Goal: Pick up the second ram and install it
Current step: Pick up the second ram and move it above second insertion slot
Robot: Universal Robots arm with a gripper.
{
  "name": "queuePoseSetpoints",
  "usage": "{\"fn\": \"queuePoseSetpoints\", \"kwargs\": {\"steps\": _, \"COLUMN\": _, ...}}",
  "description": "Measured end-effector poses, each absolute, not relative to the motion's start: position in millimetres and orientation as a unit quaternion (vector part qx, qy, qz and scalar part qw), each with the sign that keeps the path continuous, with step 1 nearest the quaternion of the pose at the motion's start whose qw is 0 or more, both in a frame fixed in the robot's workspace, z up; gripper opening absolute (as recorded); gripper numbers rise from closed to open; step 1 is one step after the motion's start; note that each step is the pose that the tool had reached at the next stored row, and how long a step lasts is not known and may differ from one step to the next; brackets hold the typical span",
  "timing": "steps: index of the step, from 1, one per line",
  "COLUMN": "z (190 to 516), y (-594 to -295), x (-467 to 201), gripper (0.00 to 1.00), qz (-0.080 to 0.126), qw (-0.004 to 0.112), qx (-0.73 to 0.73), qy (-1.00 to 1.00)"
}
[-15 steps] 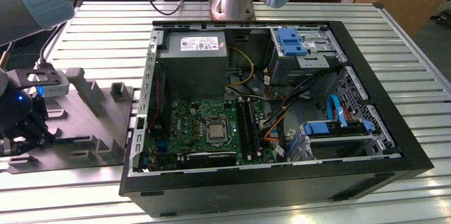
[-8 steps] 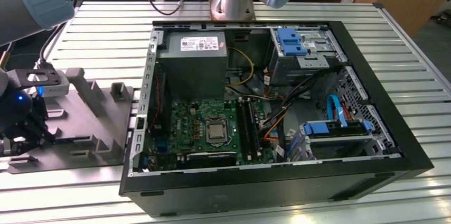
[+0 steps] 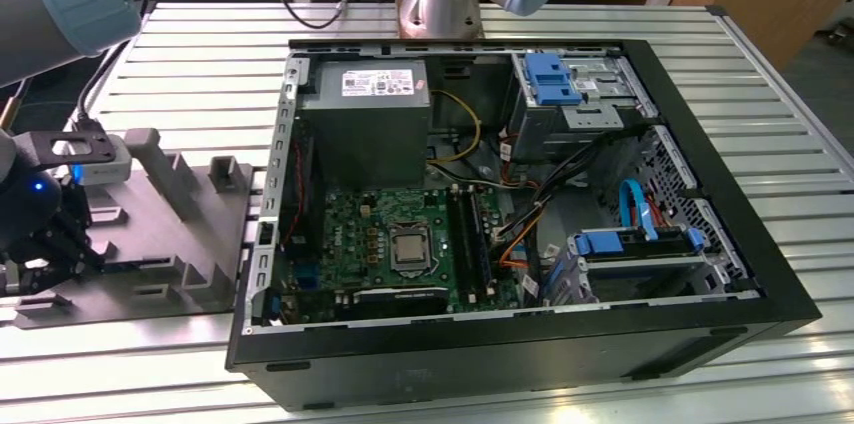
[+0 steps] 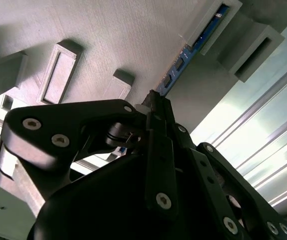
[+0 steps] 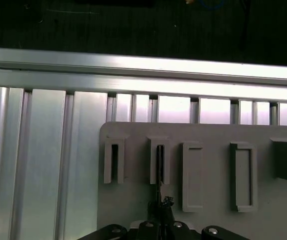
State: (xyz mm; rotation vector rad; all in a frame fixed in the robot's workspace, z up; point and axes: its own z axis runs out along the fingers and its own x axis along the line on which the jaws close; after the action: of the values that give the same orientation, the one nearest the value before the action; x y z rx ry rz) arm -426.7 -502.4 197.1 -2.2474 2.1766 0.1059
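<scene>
Apparently I'm at the pickup: the tool (image 4: 152, 103) is pinched narrow on the second ram (image 4: 183, 62), which stands edge-on in its grey holder (image 3: 160, 289) on the table (image 3: 200, 64); seating it in the motherboard (image 3: 374, 234) is not yet done.

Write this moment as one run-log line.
gripper: shut on second ram | second ram: in grey holder slot | grey holder: exterior view's left of computer case
</scene>
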Motion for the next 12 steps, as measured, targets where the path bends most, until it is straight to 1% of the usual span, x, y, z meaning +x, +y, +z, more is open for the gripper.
{"fn": "queuePoseSetpoints", "kwargs": {"steps": 12, "z": 199.4, "y": -502.4, "x": -426.7, "gripper": 0.13, "qz": 0.034, "qw": 0.006, "qx": -0.711, "qy": 0.702}}
